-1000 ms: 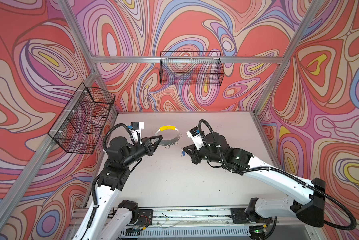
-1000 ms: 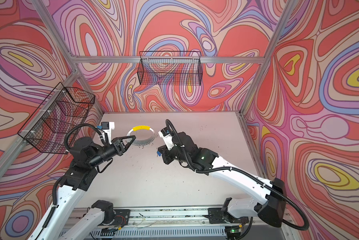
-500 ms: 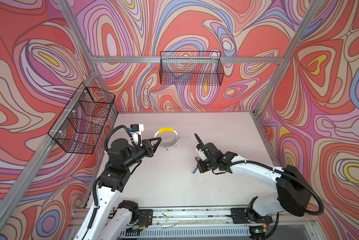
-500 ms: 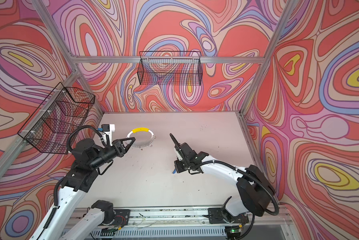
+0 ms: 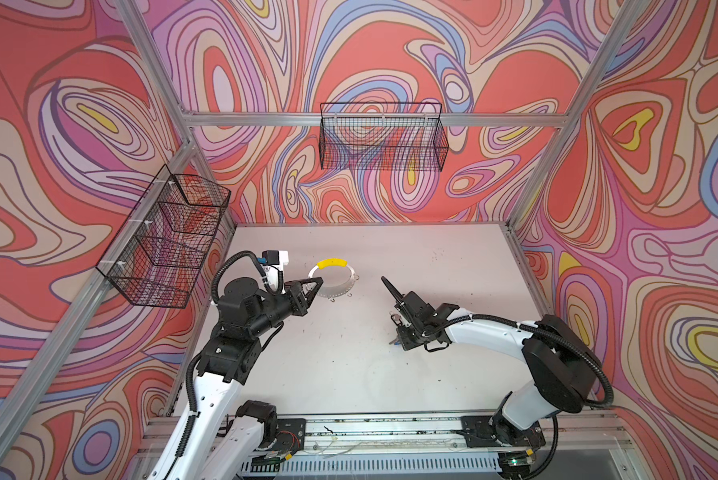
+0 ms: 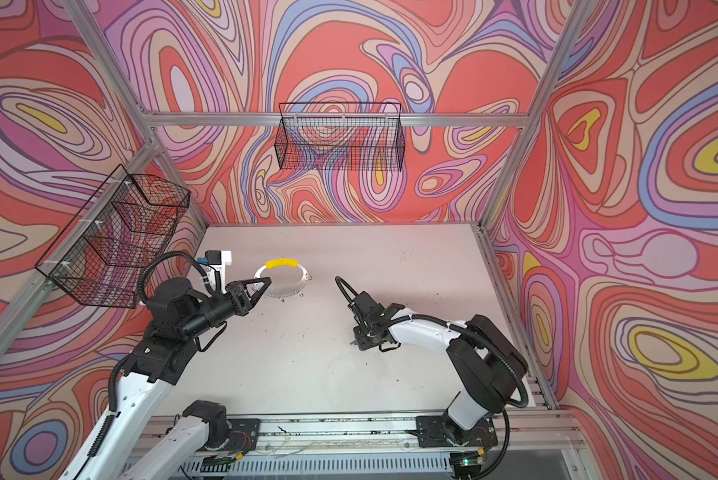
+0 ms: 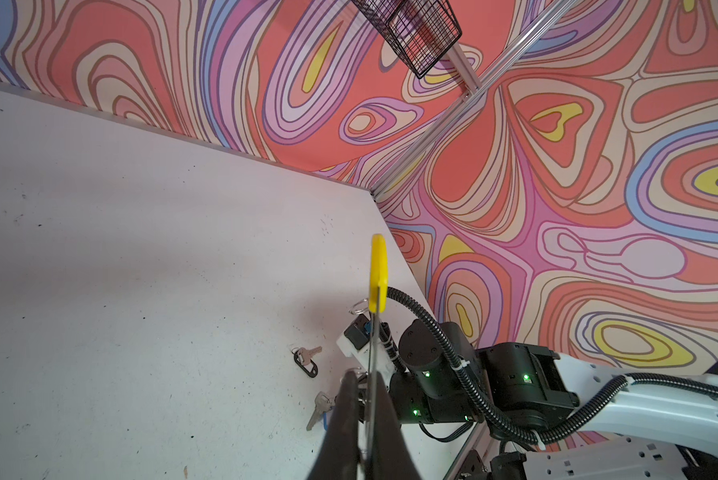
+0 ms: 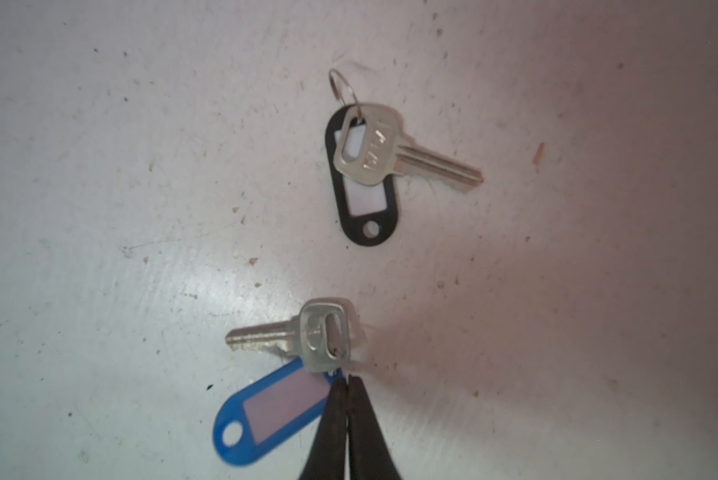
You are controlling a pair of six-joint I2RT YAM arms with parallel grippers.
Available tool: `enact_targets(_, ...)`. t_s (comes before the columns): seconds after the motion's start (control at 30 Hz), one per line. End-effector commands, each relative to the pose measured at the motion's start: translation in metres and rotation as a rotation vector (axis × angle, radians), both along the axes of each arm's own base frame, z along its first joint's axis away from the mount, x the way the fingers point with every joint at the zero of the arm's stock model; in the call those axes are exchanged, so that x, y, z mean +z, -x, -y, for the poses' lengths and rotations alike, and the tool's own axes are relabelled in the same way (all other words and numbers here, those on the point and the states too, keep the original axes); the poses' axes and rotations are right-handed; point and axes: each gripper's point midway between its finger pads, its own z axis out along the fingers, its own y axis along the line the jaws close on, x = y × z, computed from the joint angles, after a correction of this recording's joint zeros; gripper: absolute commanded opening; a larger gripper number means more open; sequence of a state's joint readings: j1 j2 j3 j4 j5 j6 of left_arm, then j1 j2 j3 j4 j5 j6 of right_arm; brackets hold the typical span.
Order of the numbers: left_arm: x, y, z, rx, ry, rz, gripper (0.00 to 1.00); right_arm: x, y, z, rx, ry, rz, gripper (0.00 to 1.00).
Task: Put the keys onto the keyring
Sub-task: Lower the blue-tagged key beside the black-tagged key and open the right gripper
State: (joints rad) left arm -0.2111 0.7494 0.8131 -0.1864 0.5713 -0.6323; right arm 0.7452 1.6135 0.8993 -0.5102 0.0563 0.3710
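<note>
The left hand [image 5: 318,283] is closed tight on the rim of the keyring [image 5: 340,293], pinching the flat grey band between its two black fingers [image 7: 344,419]. In the left wrist view the ring stands edge-on straight out from the tips. The yellow sleeve [image 5: 332,263] covers the arc far from the grip, and a small wire loop [image 7: 358,307] hangs at the rim beside it. In both top views the ring sits at the back left of the counter [image 5: 349,374]. The right hand [image 8: 347,386] is low over the middle right of the counter, well apart from the ring, with its jaws pressed together. Its tips meet right where the blue-tag key [image 8: 324,336] joins its blue tag [image 8: 265,409], but whether they actually pinch anything there cannot be told. The blue tag lies flat on the counter, with the key's blade pointing away from the tips. Just beyond it, near but not touching, the black-tag key [image 8: 373,145] lies partly across its black tag [image 8: 363,216] on the counter. Neither key is on the keyring. Further out, a black wire basket [image 5: 162,245] with several compartments hangs on the left wall, and a long wire basket [image 5: 384,141] hangs on the back wall. Only the swirled wall pattern shows through the mesh of each.
</note>
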Motion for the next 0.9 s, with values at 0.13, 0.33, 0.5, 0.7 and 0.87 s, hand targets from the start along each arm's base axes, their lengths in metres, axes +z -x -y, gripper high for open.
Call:
enact_targets(0.13, 0.0, 0.003, 0.0, -0.002, -0.011, 0.012, 0.0, 0.005, -0.017, 0.006, -0.017, 0.062, 0.056, 0.0)
enact_targets(0.33, 0.001, 0.005, -0.002, 0.008, -0.011, 0.017, 0.0, 0.019, -0.018, -0.002, 0.002, 0.01, 0.081, 0.0)
enact_targets(0.5, 0.002, 0.005, -0.001, 0.004, -0.009, 0.017, 0.0, 0.022, -0.016, -0.003, 0.022, -0.008, 0.092, 0.0)
enact_targets(0.7, 0.003, 0.006, -0.002, 0.006, -0.011, 0.017, 0.0, 0.016, -0.013, -0.005, 0.047, -0.014, 0.084, 0.0)
enact_targets(0.87, 0.004, 0.006, -0.002, 0.012, -0.015, 0.012, 0.0, 0.013, -0.013, -0.009, 0.065, -0.029, 0.083, 0.0)
